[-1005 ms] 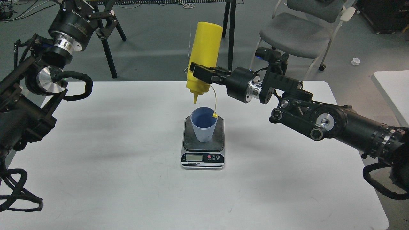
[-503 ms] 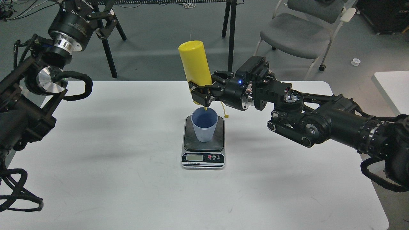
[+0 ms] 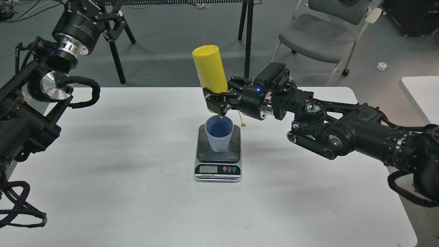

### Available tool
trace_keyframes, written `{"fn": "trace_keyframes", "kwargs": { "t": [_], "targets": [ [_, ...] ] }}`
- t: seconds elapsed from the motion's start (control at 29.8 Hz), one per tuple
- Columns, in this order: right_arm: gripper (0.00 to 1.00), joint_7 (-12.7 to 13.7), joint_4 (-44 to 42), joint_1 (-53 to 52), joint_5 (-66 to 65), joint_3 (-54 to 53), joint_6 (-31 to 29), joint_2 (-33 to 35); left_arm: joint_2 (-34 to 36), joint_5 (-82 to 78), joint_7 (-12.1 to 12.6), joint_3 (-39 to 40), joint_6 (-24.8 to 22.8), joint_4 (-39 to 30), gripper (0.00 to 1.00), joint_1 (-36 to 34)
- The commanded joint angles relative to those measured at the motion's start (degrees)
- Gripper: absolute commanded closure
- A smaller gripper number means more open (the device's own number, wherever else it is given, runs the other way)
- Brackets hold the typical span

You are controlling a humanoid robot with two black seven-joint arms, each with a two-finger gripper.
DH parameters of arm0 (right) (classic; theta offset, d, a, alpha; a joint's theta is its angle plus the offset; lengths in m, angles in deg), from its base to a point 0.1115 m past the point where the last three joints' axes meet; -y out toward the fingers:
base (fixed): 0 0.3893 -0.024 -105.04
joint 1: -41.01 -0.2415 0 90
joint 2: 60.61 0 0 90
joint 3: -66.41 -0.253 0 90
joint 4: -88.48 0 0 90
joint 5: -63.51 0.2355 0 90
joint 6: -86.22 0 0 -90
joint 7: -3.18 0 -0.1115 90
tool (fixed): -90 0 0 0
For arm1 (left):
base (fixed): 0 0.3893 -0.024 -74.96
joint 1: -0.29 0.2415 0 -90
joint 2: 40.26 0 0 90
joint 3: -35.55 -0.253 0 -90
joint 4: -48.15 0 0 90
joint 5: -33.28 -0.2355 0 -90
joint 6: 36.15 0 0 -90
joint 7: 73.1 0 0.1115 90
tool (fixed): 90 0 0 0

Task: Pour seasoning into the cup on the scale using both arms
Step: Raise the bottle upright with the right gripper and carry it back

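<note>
The yellow seasoning bottle is upside down, tilted with its base to the upper left, its nozzle just over the far rim of the light blue cup. My right gripper is shut on the bottle's neck end. The bottle's small tethered cap hangs to the right of the cup. The cup stands upright on the dark platform of the scale at the table's middle. My left gripper is raised at the far left, off the table's back edge, open and empty.
The white table holds only the scale and cup. A grey chair and black stand legs are behind the table. A second white table edge shows at the right.
In the last second my right arm lowered and turned the bottle, bringing its nozzle down to the cup's rim. Since half a second ago almost nothing moved. The left arm stayed still.
</note>
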Motion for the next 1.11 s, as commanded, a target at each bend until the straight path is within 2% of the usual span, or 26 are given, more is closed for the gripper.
{"fn": "trace_keyframes", "kwargs": {
  "t": [0.0, 0.2, 0.4, 0.47, 0.6, 0.84, 0.97, 1.07],
  "targets": [
    [0.58, -0.36, 4.56, 0.10, 8.99, -4.18, -2.10, 6.12, 0.16, 0.01, 0.09, -0.02, -0.23, -0.11, 0.00, 0.00],
    [0.58, -0.18, 14.06, 0.10, 36.50, -8.23, -8.43, 16.58, -0.10, 0.01, 0.18, -0.02, -0.50, -0.11, 0.00, 0.00],
    [0.57, -0.88, 16.71, 2.81, 58.57, -12.70, -14.84, 23.27, -0.80, 0.01, 0.26, -0.10, -0.50, -0.11, 0.00, 0.00],
    [0.57, -1.85, 16.62, 6.67, 66.39, -16.47, -19.31, 23.54, -0.89, 0.01, 0.26, -0.10, -0.41, -0.11, 0.00, 0.00],
    [0.57, -1.50, 16.36, 16.07, 76.69, -25.87, -26.35, 23.63, -1.51, 0.01, 0.26, -0.19, -0.50, -0.11, 0.00, 0.00],
    [0.58, -1.41, 17.23, 29.09, 94.77, -34.15, -34.35, 21.79, -2.65, -0.08, 0.35, -0.72, -0.50, -0.11, 0.00, 0.00],
    [0.57, -1.50, 19.42, 34.28, 105.78, -36.88, -37.17, 20.38, -3.18, -0.08, 0.35, -0.81, -0.50, -0.11, 0.00, 0.00],
    [0.57, -1.94, 22.24, 38.23, 108.43, -39.16, -37.18, 18.19, -3.18, -0.08, 0.35, -0.81, -0.50, -0.02, 0.00, 0.09]
  ]
}}
